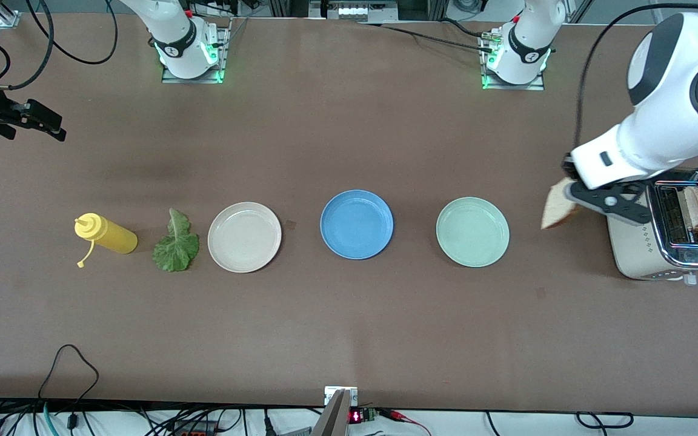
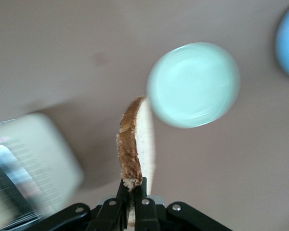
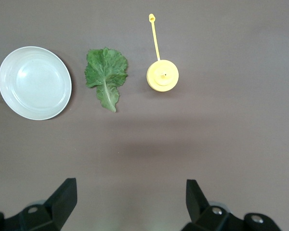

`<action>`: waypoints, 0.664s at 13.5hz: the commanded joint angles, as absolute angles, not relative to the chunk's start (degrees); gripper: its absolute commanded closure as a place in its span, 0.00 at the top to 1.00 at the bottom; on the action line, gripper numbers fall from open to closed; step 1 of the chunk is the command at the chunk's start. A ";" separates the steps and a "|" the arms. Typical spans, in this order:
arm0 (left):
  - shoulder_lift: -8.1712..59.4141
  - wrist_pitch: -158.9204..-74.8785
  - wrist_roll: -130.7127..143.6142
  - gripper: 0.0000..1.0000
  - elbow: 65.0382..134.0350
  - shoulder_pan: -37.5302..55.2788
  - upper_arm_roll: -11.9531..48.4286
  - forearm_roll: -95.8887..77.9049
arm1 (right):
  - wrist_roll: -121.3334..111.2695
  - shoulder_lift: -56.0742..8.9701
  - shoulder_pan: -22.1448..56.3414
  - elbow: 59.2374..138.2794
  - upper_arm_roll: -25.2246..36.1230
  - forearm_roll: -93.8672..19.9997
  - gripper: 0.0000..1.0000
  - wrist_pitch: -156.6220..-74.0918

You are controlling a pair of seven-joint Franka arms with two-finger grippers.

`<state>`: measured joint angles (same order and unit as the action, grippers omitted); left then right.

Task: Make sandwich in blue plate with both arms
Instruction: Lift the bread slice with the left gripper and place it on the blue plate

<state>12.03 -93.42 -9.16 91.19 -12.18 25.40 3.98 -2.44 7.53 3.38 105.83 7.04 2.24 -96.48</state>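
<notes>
The blue plate (image 1: 356, 224) lies bare mid-table, between a beige plate (image 1: 244, 237) and a pale green plate (image 1: 472, 232). No sandwich is in view. My left gripper (image 1: 572, 192) is shut on a toasted bread slice (image 1: 559, 207), held on edge in the air beside the toaster (image 1: 640, 254). In the left wrist view the bread slice (image 2: 134, 144) stands up out of the left gripper (image 2: 134, 186). A second slice (image 1: 696, 207) sits in a toaster slot. A lettuce leaf (image 1: 176, 243) lies flat beside the beige plate. My right gripper (image 3: 131, 197) waits open, high over bare table near the lettuce leaf (image 3: 106, 73).
A yellow squeeze bottle (image 1: 108, 235) stands beside the lettuce toward the right arm's end, its cap hanging on a strap. The toaster stands at the left arm's end. Cables run along the table edge nearest the front camera.
</notes>
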 commanded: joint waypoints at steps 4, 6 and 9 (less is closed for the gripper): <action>22.66 -100.11 -2.28 0.01 89.56 -6.43 25.66 -15.00 | -2.29 8.35 3.25 105.91 7.03 2.81 1.00 -96.24; 24.77 -100.37 -1.94 0.01 89.21 -1.96 25.66 -17.39 | -2.29 8.35 3.16 105.91 7.03 2.81 1.00 -96.24; 32.05 -107.63 -2.19 0.00 86.66 0.44 25.66 -30.70 | -2.29 8.26 3.08 105.91 7.03 2.81 1.00 -96.24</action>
<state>26.33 -104.78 -2.04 90.53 -0.36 25.71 -23.32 -2.44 7.53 3.29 105.81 7.10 2.24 -96.48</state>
